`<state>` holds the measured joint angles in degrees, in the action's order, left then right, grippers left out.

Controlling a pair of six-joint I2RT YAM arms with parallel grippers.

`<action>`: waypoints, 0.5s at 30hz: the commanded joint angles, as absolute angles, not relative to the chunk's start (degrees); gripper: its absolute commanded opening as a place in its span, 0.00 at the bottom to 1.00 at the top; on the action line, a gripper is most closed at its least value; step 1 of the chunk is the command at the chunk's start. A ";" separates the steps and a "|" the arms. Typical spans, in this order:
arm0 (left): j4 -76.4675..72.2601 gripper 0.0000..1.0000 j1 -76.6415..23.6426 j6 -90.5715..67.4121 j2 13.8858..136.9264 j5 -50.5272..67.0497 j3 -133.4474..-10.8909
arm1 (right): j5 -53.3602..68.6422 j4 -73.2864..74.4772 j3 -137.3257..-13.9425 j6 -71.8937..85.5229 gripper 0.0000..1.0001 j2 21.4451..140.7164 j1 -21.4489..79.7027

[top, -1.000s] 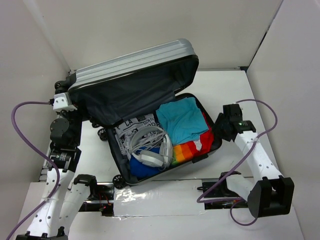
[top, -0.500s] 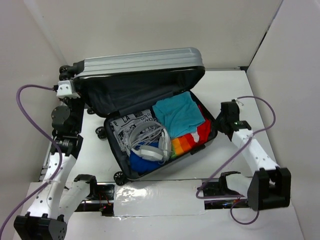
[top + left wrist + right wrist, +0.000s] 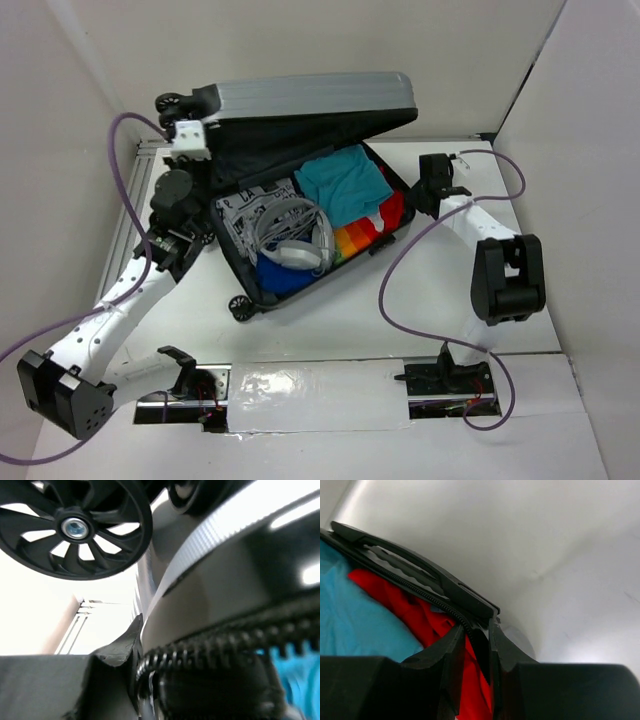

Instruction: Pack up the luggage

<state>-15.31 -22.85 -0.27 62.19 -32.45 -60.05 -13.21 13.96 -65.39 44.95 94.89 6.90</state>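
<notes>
Your left pincer (image 3: 195,135) gripped the lid of the ribbed silver-grey hard-shell luggage (image 3: 300,100); your right pincer (image 3: 476,632) clamped its base rim.

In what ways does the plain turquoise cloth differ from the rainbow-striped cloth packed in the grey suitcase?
The turquoise cloth is one plain colour; the rainbow-striped cloth shows red, orange, yellow and green bands. The turquoise cloth lies farther back, partly under the raised lid; the rainbow-striped cloth lies nearer the front rim. Both are soft fabric lying in the lower half of the silver-grey hard-shell suitcase.
</notes>
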 commanded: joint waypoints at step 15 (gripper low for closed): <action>-8.35 0.00 -49.65 -15.03 45.18 -23.47 -37.36 | 1.75 1.14 -68.91 54.23 0.00 101.51 9.40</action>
<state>-12.67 -41.85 4.25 46.72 -46.92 -39.57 -5.89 7.27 -69.08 44.38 99.42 6.85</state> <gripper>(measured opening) 0.168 0.274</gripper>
